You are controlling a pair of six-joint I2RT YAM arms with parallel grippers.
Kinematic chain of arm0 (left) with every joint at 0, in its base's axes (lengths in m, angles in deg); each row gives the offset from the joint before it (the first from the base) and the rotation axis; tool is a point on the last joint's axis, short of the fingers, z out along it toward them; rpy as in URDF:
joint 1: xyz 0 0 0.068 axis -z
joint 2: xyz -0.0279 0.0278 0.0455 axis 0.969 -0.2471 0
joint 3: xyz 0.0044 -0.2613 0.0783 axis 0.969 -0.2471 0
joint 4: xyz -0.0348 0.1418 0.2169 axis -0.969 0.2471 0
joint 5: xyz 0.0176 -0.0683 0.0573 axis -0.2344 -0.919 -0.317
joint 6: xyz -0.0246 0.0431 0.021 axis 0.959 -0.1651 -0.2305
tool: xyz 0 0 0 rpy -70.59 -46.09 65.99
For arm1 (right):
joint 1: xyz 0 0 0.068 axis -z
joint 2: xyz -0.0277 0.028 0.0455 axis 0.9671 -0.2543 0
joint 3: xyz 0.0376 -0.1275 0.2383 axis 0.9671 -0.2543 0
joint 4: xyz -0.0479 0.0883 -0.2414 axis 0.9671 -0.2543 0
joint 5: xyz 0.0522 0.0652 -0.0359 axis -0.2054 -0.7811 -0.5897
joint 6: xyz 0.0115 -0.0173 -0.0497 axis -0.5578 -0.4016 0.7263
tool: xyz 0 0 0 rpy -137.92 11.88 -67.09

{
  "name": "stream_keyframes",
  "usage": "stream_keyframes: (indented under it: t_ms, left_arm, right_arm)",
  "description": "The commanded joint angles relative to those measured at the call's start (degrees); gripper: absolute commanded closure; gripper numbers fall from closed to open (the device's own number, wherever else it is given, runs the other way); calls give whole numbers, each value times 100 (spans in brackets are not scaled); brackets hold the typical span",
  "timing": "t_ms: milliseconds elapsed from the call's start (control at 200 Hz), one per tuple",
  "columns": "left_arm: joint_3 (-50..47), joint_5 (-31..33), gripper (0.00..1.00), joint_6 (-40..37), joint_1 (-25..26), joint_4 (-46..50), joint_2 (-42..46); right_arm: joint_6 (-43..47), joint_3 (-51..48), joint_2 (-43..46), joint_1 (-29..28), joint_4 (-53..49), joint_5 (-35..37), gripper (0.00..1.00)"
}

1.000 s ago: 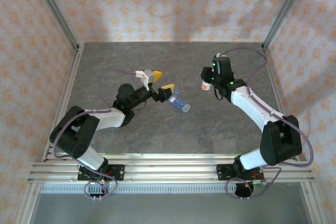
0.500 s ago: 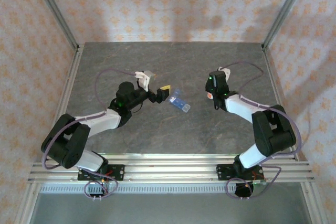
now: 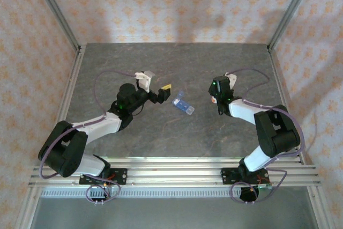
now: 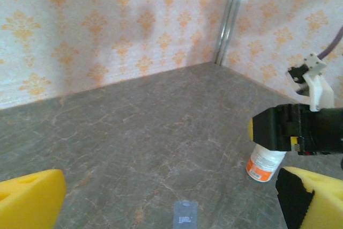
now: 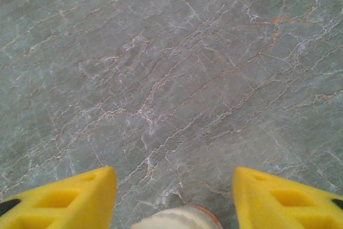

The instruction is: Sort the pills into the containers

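Your right end effector (image 5: 172, 178) is low over the pill bottle (image 4: 264, 163), with its two yellow fingers (image 5: 69, 197) spread on both sides of the pale cap (image 5: 174, 219). In the right wrist view a little of the tabletop (image 5: 161, 79) shows between each finger and the cap. So I judge that it has not closed on the bottle and holds nothing.

Your left end effector (image 3: 158, 81) is also wide open and empty. It faces the pill box (image 3: 183, 103) from the left side and does not touch it.

The pill box, a small translucent blue strip, lies flat on the tabletop between the two arms. It is nearer to the left one and apart from the bottle, which stands upright to the right of it. The box is too small in these views to tell if its lids are open or if anything is inside.

You can see no loose pills anywhere on the tabletop, and the cap seems to be on the bottle. For this reason I judge the task to be at its very beginning, with nothing sorted yet. What is left is almost everything: to grip the bottle, to take off the cap, to bring out the pills, and to put them into the compartments.
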Motion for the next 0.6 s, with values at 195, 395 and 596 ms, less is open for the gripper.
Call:
stream_keyframes:
  t_ms: [195, 395, 596]
  left_arm:
    - [142, 359, 0, 644, -119, -497, -65]
    - [130, 20, 0, 1172, -297, -1187, -314]
    - [-74, 33, 0, 1095, -366, -2117, -528]
  right_arm:
    - [151, 251, 783, 30, -443, -199, 31]
    - [351, 1008, 1151, 19, -1599, -1846, 30]
    - [493, 1250, 1172, -473, -2360, -3126, 30]
